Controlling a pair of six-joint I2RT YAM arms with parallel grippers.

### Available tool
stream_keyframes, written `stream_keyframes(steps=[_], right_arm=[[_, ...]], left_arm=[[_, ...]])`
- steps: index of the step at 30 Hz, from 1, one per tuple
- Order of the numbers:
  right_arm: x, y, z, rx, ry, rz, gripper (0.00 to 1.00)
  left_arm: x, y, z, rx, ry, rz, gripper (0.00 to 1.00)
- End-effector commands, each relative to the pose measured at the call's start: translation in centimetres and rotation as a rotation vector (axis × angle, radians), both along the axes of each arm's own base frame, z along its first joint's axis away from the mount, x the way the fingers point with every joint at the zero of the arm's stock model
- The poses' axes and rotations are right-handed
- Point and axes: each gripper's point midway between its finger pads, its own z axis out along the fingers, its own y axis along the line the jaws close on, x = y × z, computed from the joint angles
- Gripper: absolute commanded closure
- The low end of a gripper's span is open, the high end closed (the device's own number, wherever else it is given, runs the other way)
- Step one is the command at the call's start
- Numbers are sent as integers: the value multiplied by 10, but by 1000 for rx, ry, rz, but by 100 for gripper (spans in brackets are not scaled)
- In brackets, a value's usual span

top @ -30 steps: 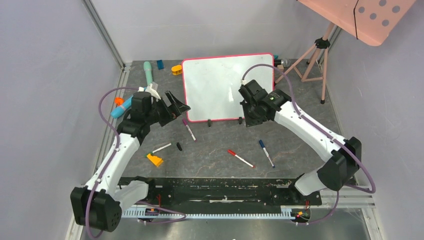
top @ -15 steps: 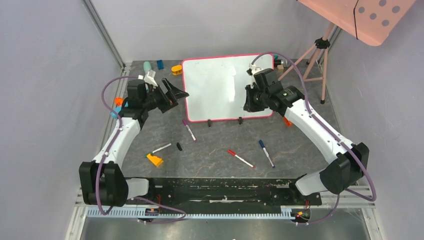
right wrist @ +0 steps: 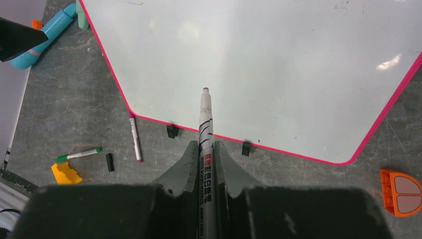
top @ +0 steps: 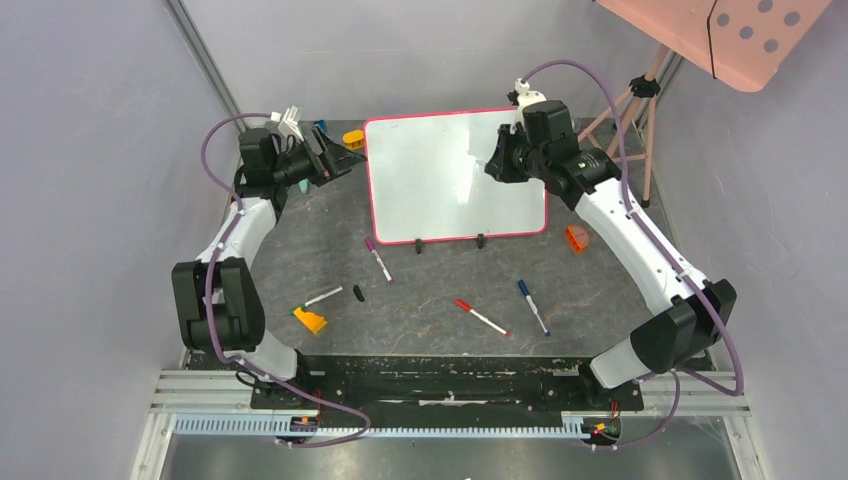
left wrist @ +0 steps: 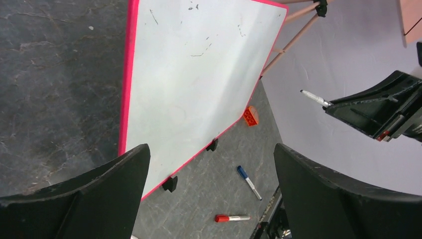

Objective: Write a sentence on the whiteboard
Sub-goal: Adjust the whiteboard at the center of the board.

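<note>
Now the right gripper [right wrist: 205,147], shut on a marker [right wrist: 205,114], had lifted from 5 to 2 o'clock of the whiteboard [top: 430,190], which stood at the worktop's [top: 420,300] 12 o'clock. The left gripper [top: 328,158], wide open and empty, had backed away. Writing looked about to start.

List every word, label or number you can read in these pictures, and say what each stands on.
On the marker in the right claw: red and black print along the barrel, partly readable as "彩色白板笔" (colour whiteboard marker).
On the whiteboard: a few faint black marks, no readable word.
Nothing else carries text.
</note>
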Motion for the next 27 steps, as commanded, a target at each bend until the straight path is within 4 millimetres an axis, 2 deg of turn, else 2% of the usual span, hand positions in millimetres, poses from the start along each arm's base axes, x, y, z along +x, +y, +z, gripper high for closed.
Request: stream_keyframes(steps=[1, 5, 8, 14, 20, 27], right_arm=[[17, 1, 15, 2, -57, -6, 100], [23, 3, 14, -2, -56, -5, 100], [27, 5, 14, 4, -55, -8, 100], [36, 10, 19, 23, -68, -9, 100], [39, 11, 24, 32, -78, -16, 100], [40, 9, 21, 25, -76, -13, 100]], left_arm=[[10, -2, 24, 47, -209, -89, 0], [27, -1, 3, 62, -150, -118, 0], [40, -4, -6, 28, -124, -162, 0], [54, -2, -11, 38, -172, -169, 0], [48, 3, -27, 96, -166, -145, 0], [28, -5, -49, 42, -91, -222, 0]])
